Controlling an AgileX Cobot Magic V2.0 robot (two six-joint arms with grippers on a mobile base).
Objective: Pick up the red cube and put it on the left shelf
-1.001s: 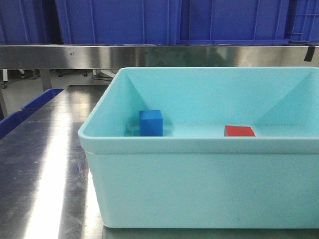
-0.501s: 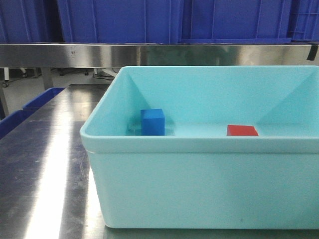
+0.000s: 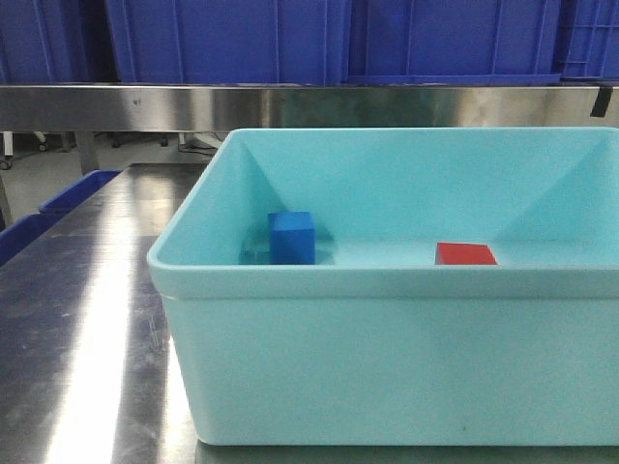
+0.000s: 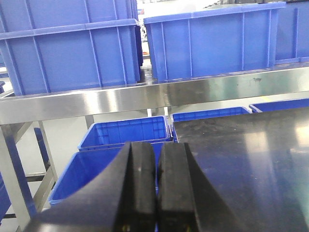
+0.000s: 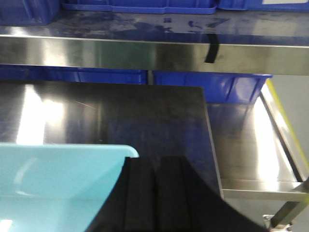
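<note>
Presently we note the left shelf (image 3: pixel 290 106), its steel rail carrying dark-blue crates (image 3: pixel 222 39), behind the steel worktop (image 3: pixel 87 319). On the worktop sits a pale turquoise tub (image 3: pixel 387 367). Both the left tool (image 4: pixel 157 151) and the right tool (image 5: pixel 154 166) appear clenched, fingers pressed together. On the tub floor we see the blue cube (image 3: pixel 292 238) at left and the red cube (image 3: pixel 465 254) at right, well apart.

The brushed steel table (image 3: pixel 87 319) is throwing back glare, the turquoise plastic tub (image 3: pixel 387 367) is looking smooth and slightly shiny, and the red cube (image 3: pixel 465 254) is looking matte.
</note>
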